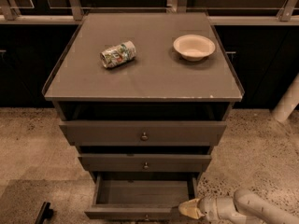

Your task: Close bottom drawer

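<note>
The bottom drawer (140,193) of the grey-brown cabinet stands pulled out, its empty shallow box showing, its front panel at the lower edge of the camera view. Its knob is barely visible at the frame's bottom. My gripper (188,209) comes in from the lower right on a white arm (252,209). Its pale tip lies at the right end of the drawer's front panel, touching or almost touching it. The middle drawer (145,163) and top drawer (143,133) above sit further in.
A crushed can (117,54) lies on its side and a pale bowl (194,46) stands on the cabinet top (145,76). Speckled floor surrounds the cabinet. A white post (287,101) stands at right. A dark object (44,213) lies at lower left.
</note>
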Tool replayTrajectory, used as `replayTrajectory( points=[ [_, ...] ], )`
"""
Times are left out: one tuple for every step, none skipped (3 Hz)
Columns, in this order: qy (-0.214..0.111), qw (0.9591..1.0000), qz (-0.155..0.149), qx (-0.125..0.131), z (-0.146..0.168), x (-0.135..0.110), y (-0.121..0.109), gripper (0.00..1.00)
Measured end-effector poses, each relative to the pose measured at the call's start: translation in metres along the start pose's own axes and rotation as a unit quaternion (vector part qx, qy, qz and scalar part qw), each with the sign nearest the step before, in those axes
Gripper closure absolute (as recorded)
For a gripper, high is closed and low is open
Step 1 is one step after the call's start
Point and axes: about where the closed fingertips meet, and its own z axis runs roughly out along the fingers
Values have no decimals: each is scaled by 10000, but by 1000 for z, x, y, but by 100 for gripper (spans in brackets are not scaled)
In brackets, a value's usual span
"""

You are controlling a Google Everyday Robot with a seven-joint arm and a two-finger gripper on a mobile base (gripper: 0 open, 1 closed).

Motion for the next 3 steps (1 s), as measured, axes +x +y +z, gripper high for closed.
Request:
replayTrajectory(
  points=[
    [9,9995,254,-163,13,18,-4,100],
    [51,9985,458,-308,29,34,-8,100],
    [64,9976,580,-383,49,50,-13,100]
  ],
)
